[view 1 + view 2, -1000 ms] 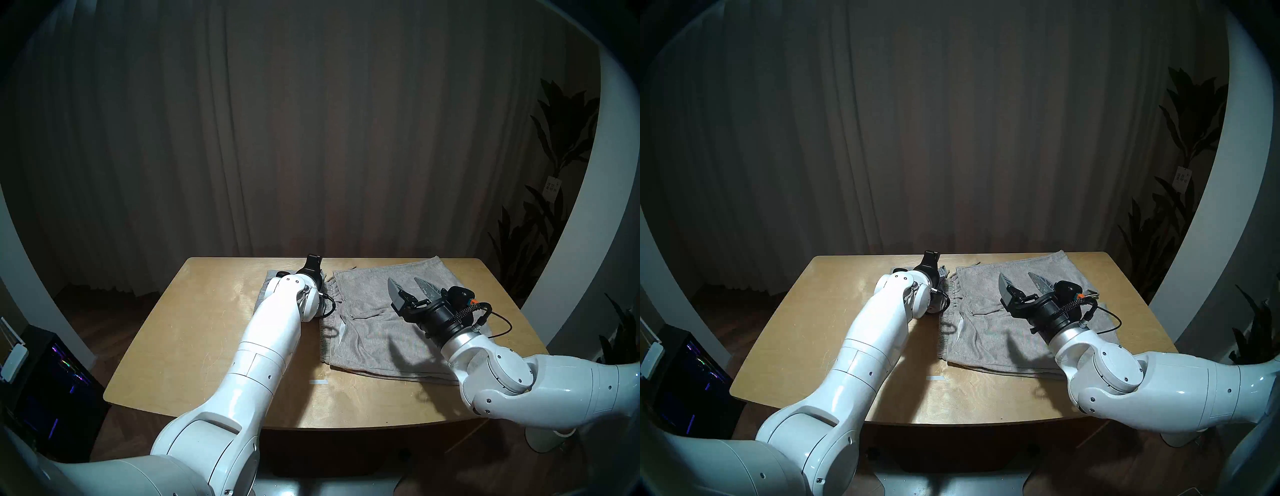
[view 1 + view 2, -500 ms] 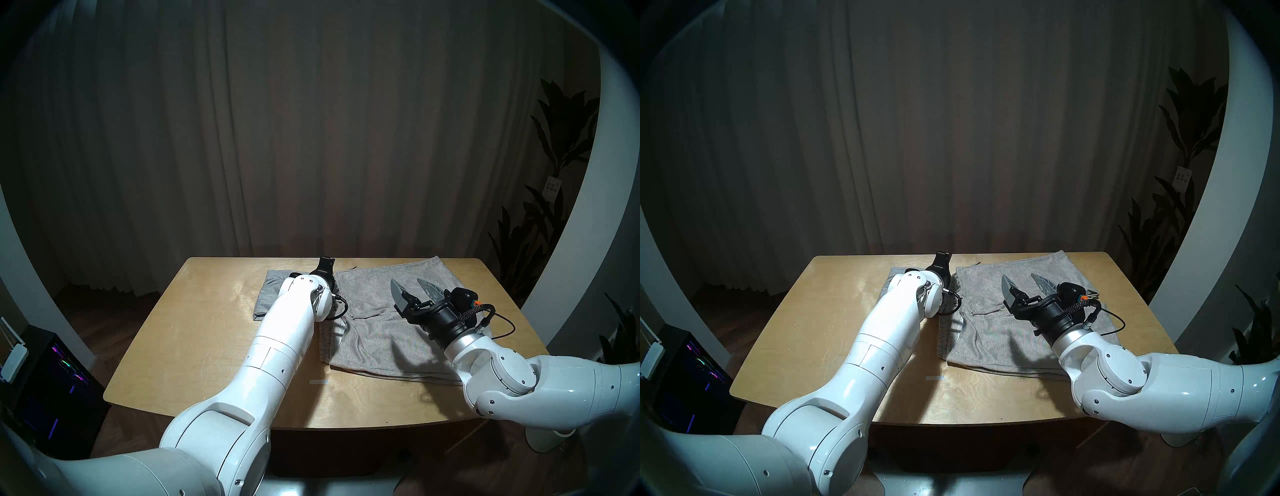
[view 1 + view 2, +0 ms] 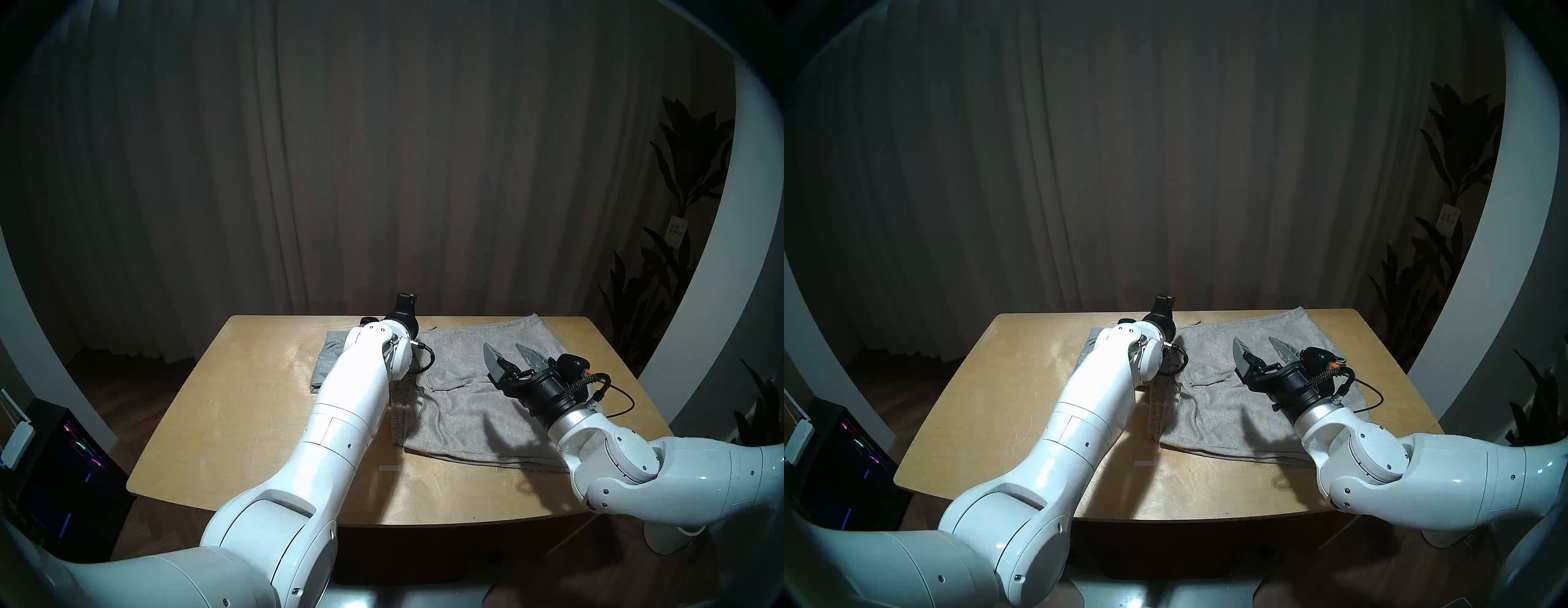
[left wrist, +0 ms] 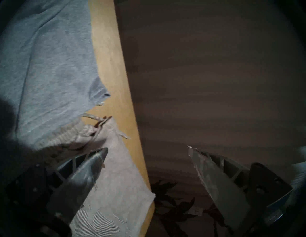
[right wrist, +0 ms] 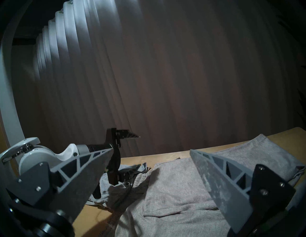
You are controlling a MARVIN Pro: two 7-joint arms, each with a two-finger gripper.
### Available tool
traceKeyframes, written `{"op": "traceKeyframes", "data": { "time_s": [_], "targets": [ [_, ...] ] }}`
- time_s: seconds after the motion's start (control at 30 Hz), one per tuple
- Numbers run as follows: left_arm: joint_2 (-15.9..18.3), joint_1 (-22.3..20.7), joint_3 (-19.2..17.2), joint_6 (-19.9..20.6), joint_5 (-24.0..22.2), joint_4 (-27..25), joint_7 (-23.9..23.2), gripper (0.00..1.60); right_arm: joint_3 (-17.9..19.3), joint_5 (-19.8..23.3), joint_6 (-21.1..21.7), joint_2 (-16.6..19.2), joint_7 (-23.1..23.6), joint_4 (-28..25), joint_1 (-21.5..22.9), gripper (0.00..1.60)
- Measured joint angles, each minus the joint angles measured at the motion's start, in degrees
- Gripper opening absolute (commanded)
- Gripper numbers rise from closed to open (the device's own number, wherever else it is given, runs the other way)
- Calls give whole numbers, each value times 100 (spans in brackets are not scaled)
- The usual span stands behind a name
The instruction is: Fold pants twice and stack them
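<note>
The left arm [image 3: 352, 407] crosses the middle of the wooden bench [image 3: 237, 416] and hides most of the light grey pants [image 3: 329, 361]; only their left part shows in the head views, a soft, cool grey knit, folded, lying near the far edge of the bench. The left claw [image 4: 147, 149] is barely seen from the head, its dark mount rising above the far edge. Its own wrist view, turned on its side and blurred, shows two pale ribbed triangular fingers [image 4: 218, 178] spread wide apart with nothing between them, hanging over the far edge.

The beige-grey pants [image 3: 479, 395] lie flat on the right half of the bench, a larger, warmer, finely ribbed knit reaching the far edge. Their gathered elastic waistband [image 3: 401, 414] faces the bench middle, its upper stretch hidden behind the left arm. A drawstring [image 4: 92, 117] trails by the waistband, just beside the grey pair; the two garments touch there, though which overlaps which is hard to tell.

The right claw [image 3: 511, 354] hovers above the beige-grey pants, its grey, mottled, wedge-shaped fingers [image 5: 215, 178] held wide apart and empty, casting a shadow on the cloth. The lower part of the right edge of that pair is hidden behind the right arm [image 3: 615, 454].

Dark pleated curtains [image 3: 382, 148] hang behind, and a dim plant [image 3: 670, 254] stands at the right.
</note>
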Motion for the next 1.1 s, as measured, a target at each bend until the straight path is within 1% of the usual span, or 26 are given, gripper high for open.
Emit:
{"op": "traceKeyframes", "data": {
  "time_s": [0.1,0.17,0.23,0.43,0.5,0.63,0.73,0.8,0.93,1.1],
  "targets": [
    [4,15,-125,2,-109,-190,-17,160,-1,150,-61,-12,-7,-26,-25,160],
    [38,47,-249,33,-217,-380,-22,160,-1,341,-139,-13,-53,-47,-67,160],
    [61,63,-303,52,-259,-450,-22,160,-1,420,-171,-10,-81,-53,-87,160],
    [326,167,-796,152,-520,-962,-6,160,2,959,-398,100,-275,-95,-225,160],
    [363,178,-874,160,-555,-1028,-1,160,1,1026,-428,118,-299,-106,-245,160],
    [489,257,-1138,210,-703,-1312,46,160,-24,1294,-553,187,-384,-170,-337,160],
    [567,425,-1319,285,-861,-1610,154,160,-78,1549,-680,252,-453,-264,-444,160],
    [588,485,-1367,307,-902,-1695,196,160,-100,1620,-717,271,-469,-298,-477,160],
    [730,767,-1596,410,-1029,-2033,389,160,-232,1905,-890,357,-513,-469,-623,160],
    [940,1035,-1849,516,-1080,-2295,550,160,-352,2103,-1032,440,-491,-619,-735,160]
  ]
}}
